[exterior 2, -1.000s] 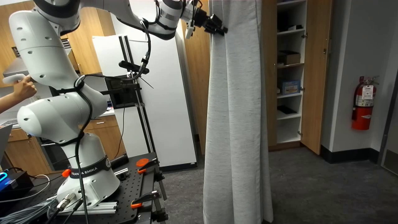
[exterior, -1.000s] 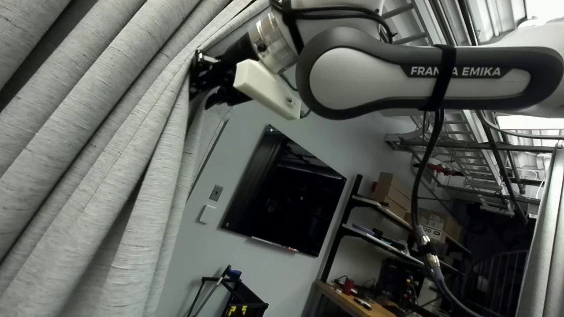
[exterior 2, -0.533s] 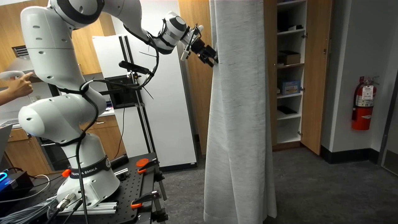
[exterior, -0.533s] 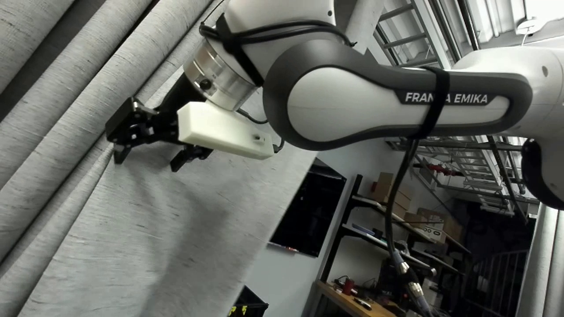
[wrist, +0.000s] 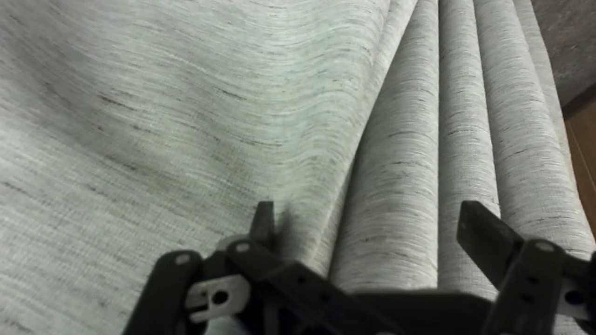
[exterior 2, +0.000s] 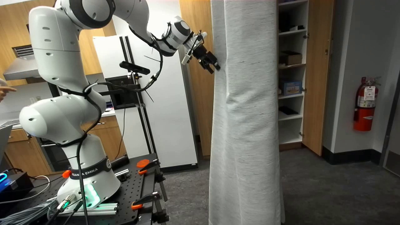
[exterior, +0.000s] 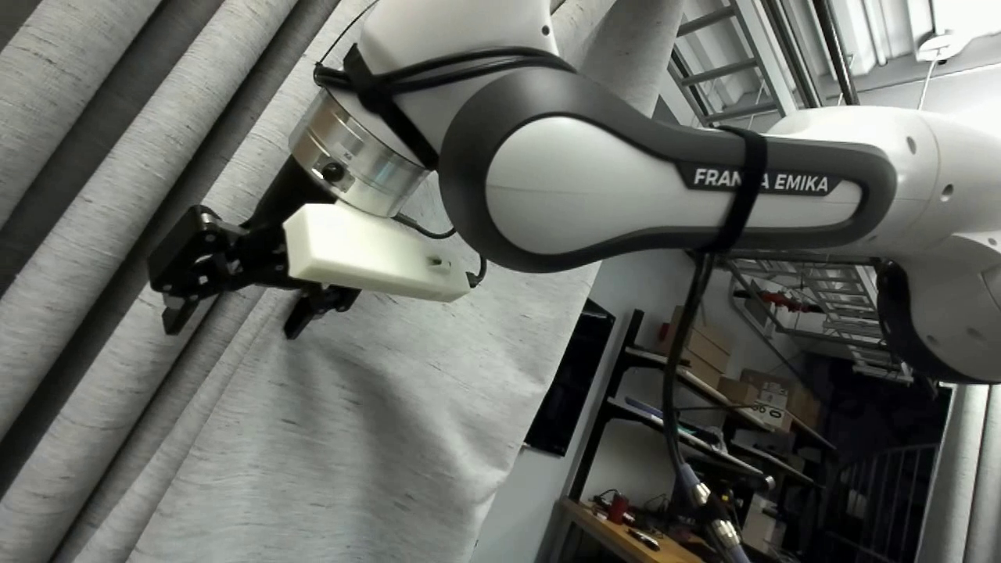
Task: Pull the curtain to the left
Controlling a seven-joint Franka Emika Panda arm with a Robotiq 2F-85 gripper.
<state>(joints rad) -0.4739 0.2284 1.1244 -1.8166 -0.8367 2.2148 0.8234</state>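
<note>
The curtain, light-grey woven cloth with long pleats, hangs in both exterior views (exterior: 375,438) (exterior 2: 247,131) and fills most of the wrist view (wrist: 186,116). Close against its face is my gripper (exterior: 231,327), jaws spread wide apart. Seen from the wrist, several folds pass behind the gap between the fingertips (wrist: 368,207), and no cloth is pinched there. A dark shadow lies on the fabric beside the left finger (wrist: 264,221); whether that finger touches the cloth I cannot tell. In an exterior view the gripper (exterior 2: 215,69) sits at the curtain's near edge, pointing down at a slant.
Behind the curtain's edge are a black screen (exterior: 569,383), shelves (exterior: 665,363) and a wooden bench (exterior: 626,536). Beyond it stand an open cabinet door (exterior 2: 315,78) and a fire extinguisher (exterior 2: 365,107). A camera stand (exterior 2: 145,125) rises near the arm. A person's hand (exterior 2: 5,90) shows.
My jaws have opened from the curtain's bunched edge. The arm has come lower and drawn back. The released cloth has spread out, covering more of the black screen and widening the curtain.
</note>
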